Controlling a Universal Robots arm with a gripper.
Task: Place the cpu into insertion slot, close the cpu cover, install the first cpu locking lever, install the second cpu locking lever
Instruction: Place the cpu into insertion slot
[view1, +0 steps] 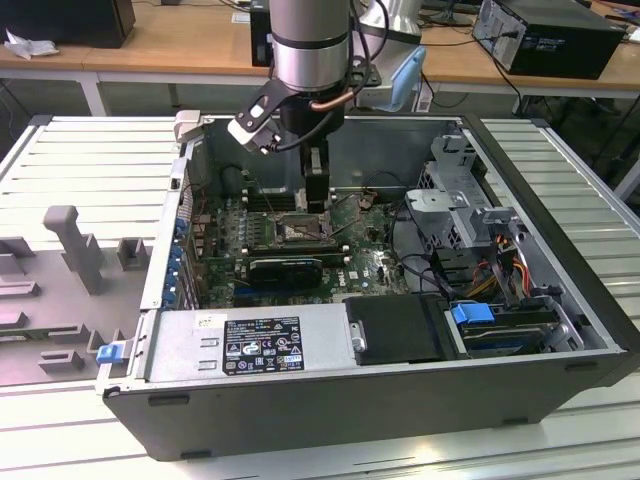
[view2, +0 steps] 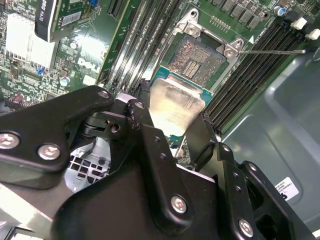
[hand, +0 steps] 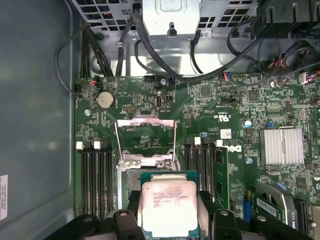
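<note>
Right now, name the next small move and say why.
Probably lower the cpu gently toward the insertion slot: the fingers hold it above the exposed pin field, and the cpu cover stands open.

print: some readable | stickers: power supply (view1: 255, 345), case wall (view2: 280, 130), graphics card

Your workshop setting, evenly lit.
You see a pale ribbed surface (view1: 90, 160) carrying grey fixture blocks (view1: 75, 245) at the exterior view's left; behind it stand wooden desks (view1: 190, 45) bearing a black computer tower (view1: 550, 35).
</note>
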